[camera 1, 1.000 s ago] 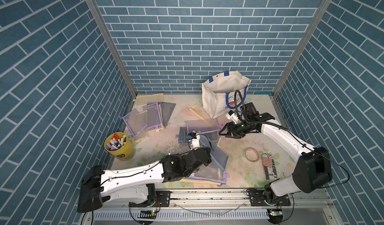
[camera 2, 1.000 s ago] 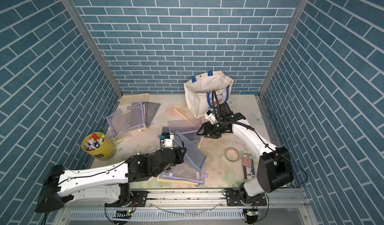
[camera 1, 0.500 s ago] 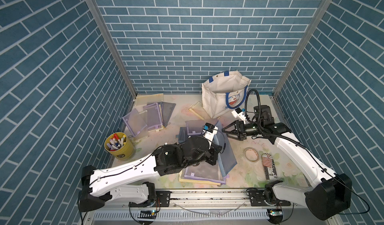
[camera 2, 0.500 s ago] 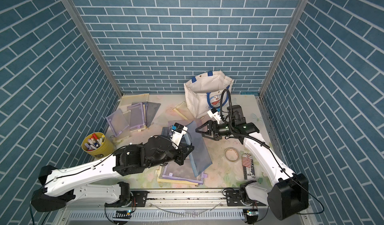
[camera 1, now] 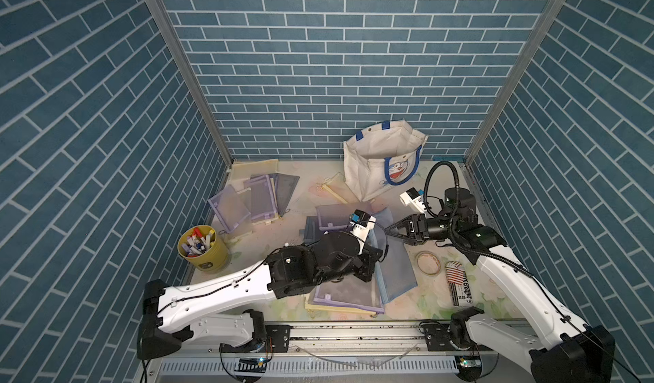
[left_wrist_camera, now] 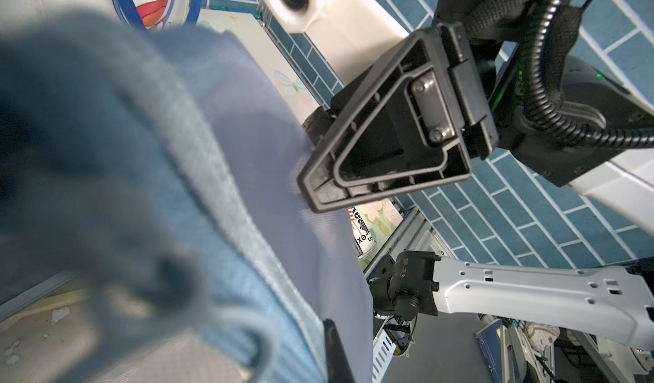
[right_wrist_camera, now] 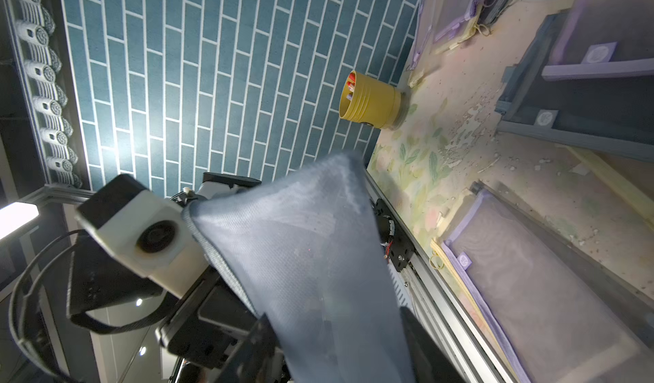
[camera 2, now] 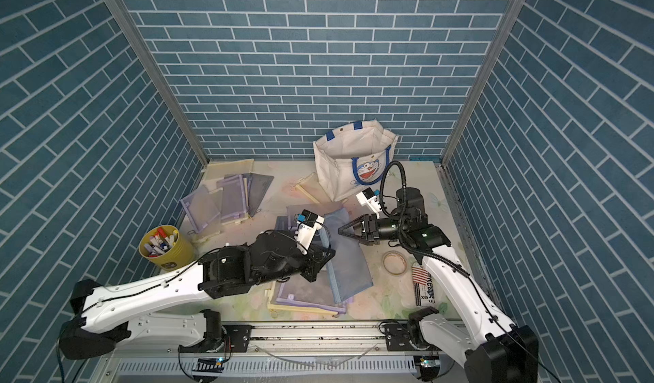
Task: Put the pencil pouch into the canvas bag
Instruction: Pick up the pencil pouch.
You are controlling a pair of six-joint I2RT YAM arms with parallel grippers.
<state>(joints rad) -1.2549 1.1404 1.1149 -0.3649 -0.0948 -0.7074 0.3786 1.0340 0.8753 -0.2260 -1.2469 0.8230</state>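
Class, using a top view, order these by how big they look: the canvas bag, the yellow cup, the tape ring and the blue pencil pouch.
1. canvas bag
2. blue pencil pouch, held up nearer the camera, so somewhat flattered
3. yellow cup
4. tape ring

Most of the left wrist view is eaten up by the pencil pouch, blue mesh, seen so close it's mostly blur. Its edge is met by the black fingers of the right gripper; whether it's actually pinched can't be told. Behind the pouch the canvas bag with its cat print is glimpsed, and past the pouch's edge a stripe-printed card is seen on the tabletop.
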